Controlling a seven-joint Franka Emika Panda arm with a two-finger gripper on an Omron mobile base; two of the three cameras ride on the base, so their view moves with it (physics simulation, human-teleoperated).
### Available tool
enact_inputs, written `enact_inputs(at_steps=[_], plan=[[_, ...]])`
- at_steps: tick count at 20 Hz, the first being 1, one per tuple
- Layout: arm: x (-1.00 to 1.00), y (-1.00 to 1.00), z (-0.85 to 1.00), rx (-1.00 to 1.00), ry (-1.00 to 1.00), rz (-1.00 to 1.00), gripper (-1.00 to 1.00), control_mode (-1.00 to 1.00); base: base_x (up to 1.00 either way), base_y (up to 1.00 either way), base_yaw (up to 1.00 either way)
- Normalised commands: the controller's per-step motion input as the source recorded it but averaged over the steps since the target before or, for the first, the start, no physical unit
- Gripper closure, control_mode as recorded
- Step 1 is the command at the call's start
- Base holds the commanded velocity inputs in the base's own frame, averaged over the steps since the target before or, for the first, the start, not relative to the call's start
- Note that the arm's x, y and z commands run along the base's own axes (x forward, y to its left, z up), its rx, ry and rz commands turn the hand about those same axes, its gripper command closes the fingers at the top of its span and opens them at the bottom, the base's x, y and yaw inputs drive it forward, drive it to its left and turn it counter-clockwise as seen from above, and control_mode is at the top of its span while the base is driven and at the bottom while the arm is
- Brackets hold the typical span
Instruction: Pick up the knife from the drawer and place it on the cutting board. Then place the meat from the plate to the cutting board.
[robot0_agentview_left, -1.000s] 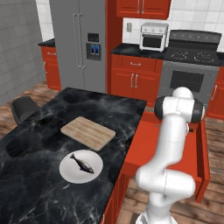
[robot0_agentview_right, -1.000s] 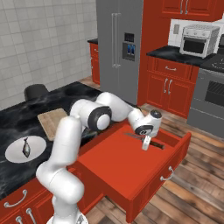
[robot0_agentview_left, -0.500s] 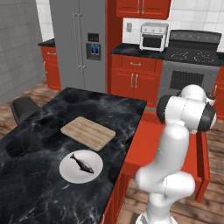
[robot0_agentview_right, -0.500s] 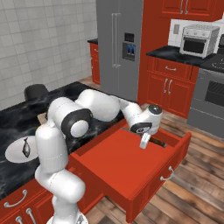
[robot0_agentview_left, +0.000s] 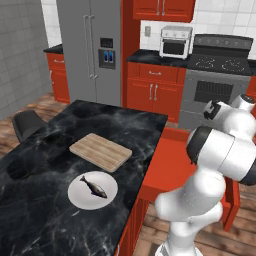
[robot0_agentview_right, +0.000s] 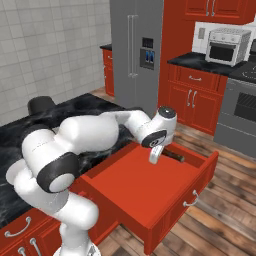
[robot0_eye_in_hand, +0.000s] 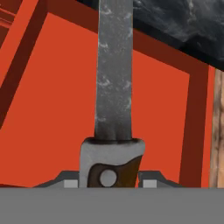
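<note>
Your gripper (robot0_agentview_right: 156, 156) was above drawer (robot0_agentview_right: 145, 195), near back wall. It gripped knife (robot0_eye_in_hand: 113, 87); hand view showed blade running up above tips. Risk: shallow hold by handle, knife could swing or drop during lift. Cutting board (robot0_agentview_left: 100, 151) mid-counter; meat (robot0_agentview_left: 93, 186) lay on plate (robot0_agentview_left: 80, 196) near counter's edge.

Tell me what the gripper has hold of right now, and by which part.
The knife, it seems, gripped at the handle end where it meets the blade. The gripper is above the open drawer; in the hand view its fingers flank the handle.
</note>
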Motion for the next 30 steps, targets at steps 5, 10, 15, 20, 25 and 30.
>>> enact_inputs(at_steps=[5, 10, 15, 20, 25, 30], plan=[[-0.36, 0.8, 0.54, -0.06, 0.0, 0.0, 1.0, -1.0, 0.0, 0.0, 0.0], [-0.13, 0.83, 0.36, -0.08, 0.0, 0.0, 1.0, -1.0, 0.0, 0.0, 0.0], [0.01, 0.58, 0.2, -0.04, 0.04, 0.01, 1.0, -1.0, 0.0, 0.0, 0.0], [0.07, 0.49, 0.05, -0.01, 0.06, 0.01, 1.0, -1.0, 0.0, 0.0, 0.0], [0.1, 0.21, 0.0, 0.0, 0.06, 0.01, 1.0, -1.0, 0.0, 0.0, 0.0], [0.24, 0.35, 0.0, 0.0, 0.1, 0.0, 1.0, -1.0, 0.0, 0.0, 0.0]])
